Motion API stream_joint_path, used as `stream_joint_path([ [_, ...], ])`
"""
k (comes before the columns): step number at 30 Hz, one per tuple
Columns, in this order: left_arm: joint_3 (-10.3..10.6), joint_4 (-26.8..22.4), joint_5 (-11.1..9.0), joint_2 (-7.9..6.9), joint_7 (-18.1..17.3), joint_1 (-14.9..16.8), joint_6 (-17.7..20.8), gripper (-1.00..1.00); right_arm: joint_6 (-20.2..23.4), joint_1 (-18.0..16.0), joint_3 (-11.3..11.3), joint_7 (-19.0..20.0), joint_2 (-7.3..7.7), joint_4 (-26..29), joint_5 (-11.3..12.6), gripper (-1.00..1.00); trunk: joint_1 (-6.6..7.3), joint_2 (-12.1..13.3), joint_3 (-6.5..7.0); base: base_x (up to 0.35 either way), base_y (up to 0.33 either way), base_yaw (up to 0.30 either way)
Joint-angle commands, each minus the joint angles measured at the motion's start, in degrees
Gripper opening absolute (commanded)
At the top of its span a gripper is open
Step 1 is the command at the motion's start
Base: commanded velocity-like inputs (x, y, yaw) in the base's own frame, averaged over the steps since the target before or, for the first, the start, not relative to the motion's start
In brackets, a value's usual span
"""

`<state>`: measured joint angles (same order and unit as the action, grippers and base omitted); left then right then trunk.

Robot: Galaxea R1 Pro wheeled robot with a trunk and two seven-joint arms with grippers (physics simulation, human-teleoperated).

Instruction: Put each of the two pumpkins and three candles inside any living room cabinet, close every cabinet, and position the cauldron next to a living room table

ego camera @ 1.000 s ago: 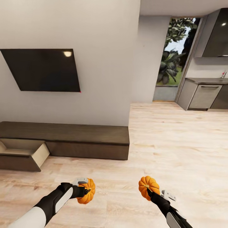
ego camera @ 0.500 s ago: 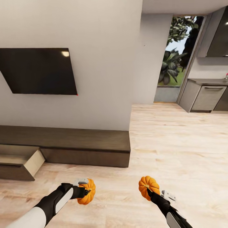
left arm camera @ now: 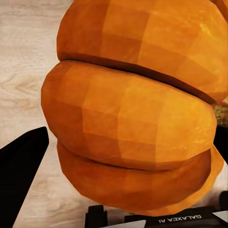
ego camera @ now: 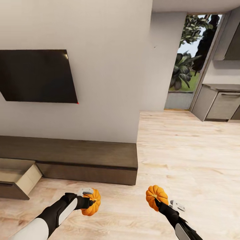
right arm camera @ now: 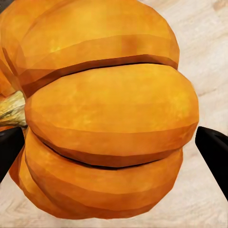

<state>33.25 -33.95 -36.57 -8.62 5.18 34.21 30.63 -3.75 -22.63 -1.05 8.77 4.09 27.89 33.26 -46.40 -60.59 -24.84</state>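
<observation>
Pumpkins were both in hand, carried low over the wooden floor in front of the cabinet: the left hand was clamped on the left pumpkin, the right hand on the right pumpkin. One drawer of the cabinet stood pulled out at its far left end, pale inside. Each pumpkin looked rigid and light, its ribbed round flanks likely to slip, so a grip from the stem side to the underside, as the wrist views showed, seemed soundest.
</observation>
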Motion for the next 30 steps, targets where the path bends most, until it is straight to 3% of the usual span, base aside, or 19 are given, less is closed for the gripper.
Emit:
stream_joint_path([
  [1,0.5,-0.2,-0.5,-0.08,0.7,0.1,0.1,-1.00,-0.2,0.0,-0.1,0.2,0.02,0.0,0.6,-1.00,-0.03,0.0,-0.06,0.306,-0.088,0.102],
  [10,0.5,-0.2,-0.5,-0.08,0.6,0.1,0.1,-1.00,-0.2,0.0,-0.1,0.3,-0.01,0.0,0.4,-1.00,-0.03,0.0,-0.06,0.228,-0.062,0.153],
  [30,1.0,-0.2,-0.5,-0.14,1.1,0.1,0.1,-1.00,-0.2,0.0,-0.1,0.3,0.04,0.0,0.1,-1.00,-0.03,0.0,-0.06,0.006,-0.001,0.285],
])
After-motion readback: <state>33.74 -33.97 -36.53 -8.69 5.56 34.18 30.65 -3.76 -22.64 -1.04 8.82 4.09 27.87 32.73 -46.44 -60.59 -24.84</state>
